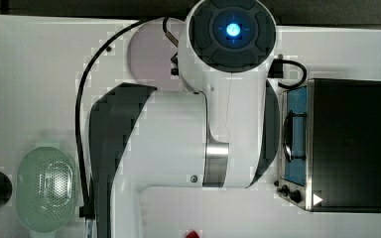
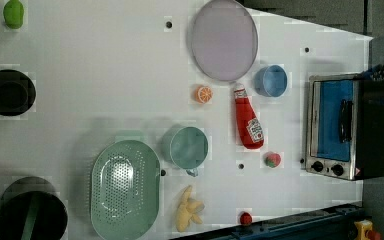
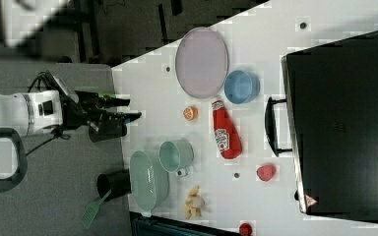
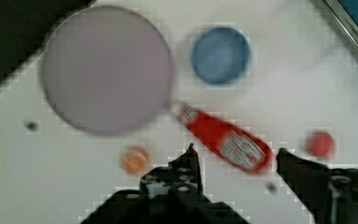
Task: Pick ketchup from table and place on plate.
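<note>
White tabletop (image 2: 105,75) runs under everything, with grey floor beyond its edge in the right view. On it the ketchup (image 2: 247,118) lies flat on its side, cap end almost touching the rim of the plate (image 2: 223,40) and base pointing away from it; the bottle sits on the bare surface, outside the plate. Its white label carries print too small to read. A blue bowl (image 2: 270,80) stands just beside the cap end, an orange slice (image 2: 204,94) on the other side, and a rounded red fruit (image 2: 273,159) near the base. The left view also takes in a green cup (image 2: 189,147), a pale green colander (image 2: 125,188) and a toaster oven (image 2: 337,125) with a small red warning triangle by its knobs. From the top view the arm's white body (image 1: 178,144) covers most of that. In the wrist view the tool (image 4: 235,156) hangs above the bottle with its two dark fingers (image 4: 189,161) spread apart, grasping nothing.
</note>
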Action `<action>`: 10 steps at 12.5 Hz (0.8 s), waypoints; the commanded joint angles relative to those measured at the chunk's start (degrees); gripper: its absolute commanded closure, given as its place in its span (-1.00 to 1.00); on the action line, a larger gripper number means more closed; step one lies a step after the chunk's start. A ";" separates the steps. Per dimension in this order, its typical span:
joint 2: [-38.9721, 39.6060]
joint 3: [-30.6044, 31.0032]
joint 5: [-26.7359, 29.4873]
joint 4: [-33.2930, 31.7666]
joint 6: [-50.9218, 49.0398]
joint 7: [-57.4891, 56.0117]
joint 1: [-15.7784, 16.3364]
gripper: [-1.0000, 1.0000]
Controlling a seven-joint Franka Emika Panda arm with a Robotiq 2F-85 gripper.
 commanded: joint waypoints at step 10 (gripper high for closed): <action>-11.12 2.41 -0.02 -12.21 -3.92 -15.88 -3.30 -1.00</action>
